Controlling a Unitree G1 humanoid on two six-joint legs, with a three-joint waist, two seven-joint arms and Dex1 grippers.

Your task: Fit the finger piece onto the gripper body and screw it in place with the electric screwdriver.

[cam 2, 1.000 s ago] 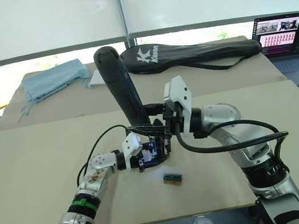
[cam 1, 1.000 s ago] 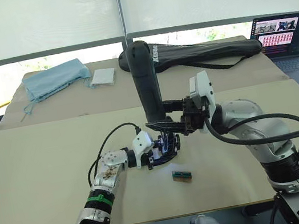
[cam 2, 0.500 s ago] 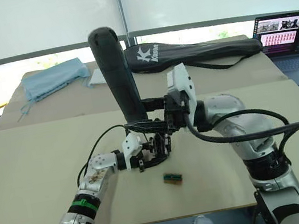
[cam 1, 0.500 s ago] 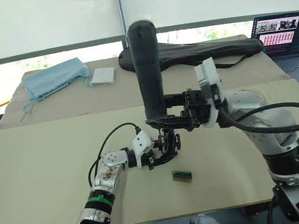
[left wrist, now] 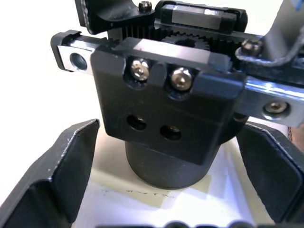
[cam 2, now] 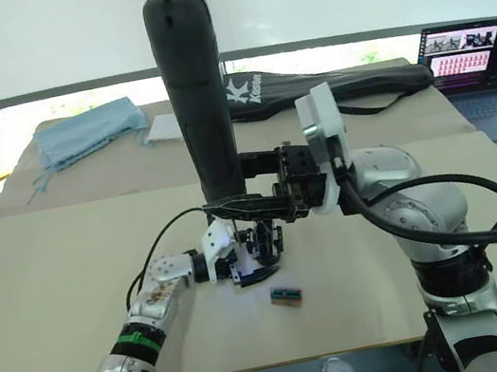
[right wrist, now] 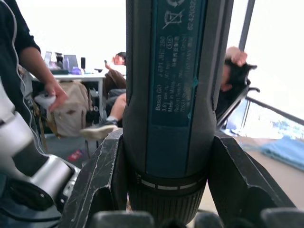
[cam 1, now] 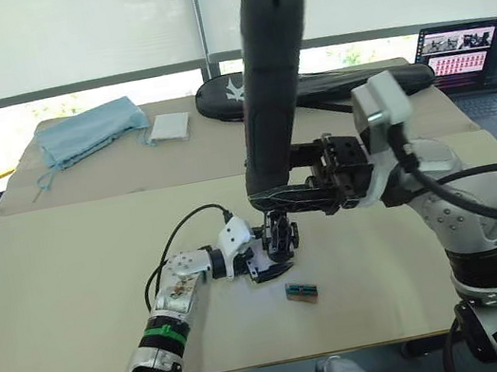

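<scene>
My right gripper [cam 1: 276, 202] is clamped on the electric screwdriver [cam 1: 267, 86], its long axis near upright and bit pointing down at the gripper body [cam 1: 277, 239], which sits just below, between the open fingers of my left gripper [cam 1: 266, 258].

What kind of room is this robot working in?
Probably an office or lab: an open laptop on a long beige table by windows with white roller blinds, people at desks behind.

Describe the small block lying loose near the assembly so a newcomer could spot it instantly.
On the tan table, look just in front of the gripper body between the left claw's open fingers. The small green-brown block lies there alone, flat and rectangular, unlike the black parts nearby.
</scene>
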